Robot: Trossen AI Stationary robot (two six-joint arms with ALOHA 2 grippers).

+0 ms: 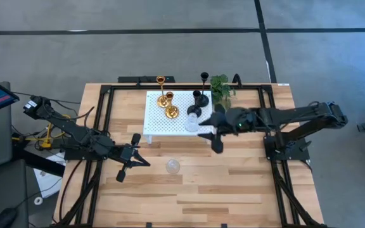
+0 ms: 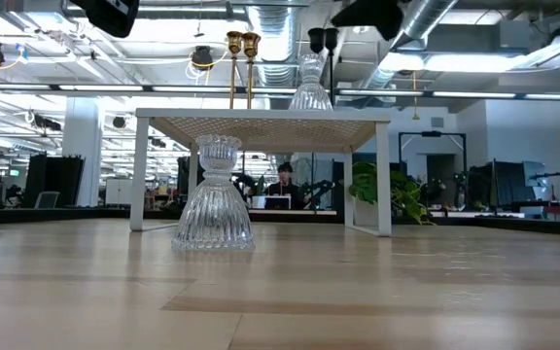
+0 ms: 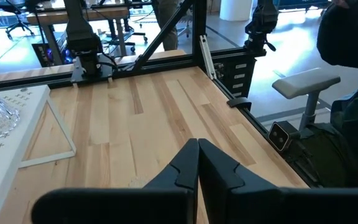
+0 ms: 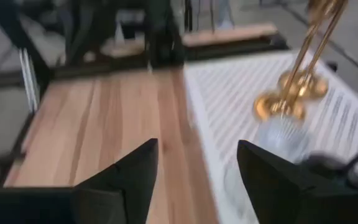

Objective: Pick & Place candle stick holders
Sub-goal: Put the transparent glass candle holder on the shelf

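Observation:
A white perforated stand [image 1: 157, 120] at the table's far middle carries two gold holders [image 1: 168, 106], two black holders [image 1: 199, 98] and one squat clear glass holder [image 1: 192, 122], each on its round base. A second clear glass holder [image 1: 172, 166] stands upright on the bare wood near the stand; it also shows in the low view [image 2: 212, 199]. My left gripper [image 1: 144, 163] is shut and empty, left of that glass holder. My right gripper [image 1: 210, 139] is open and empty, just off the stand's right near corner, pointing toward the stand [image 4: 229, 93].
A small green plant [image 1: 220, 85] stands at the far edge, right of the stand. A black frame [image 1: 103, 107] runs along the table's sides. Bare wood [image 1: 220, 190] lies between the stand and the near edge. A person sits in the room behind [image 2: 283, 185].

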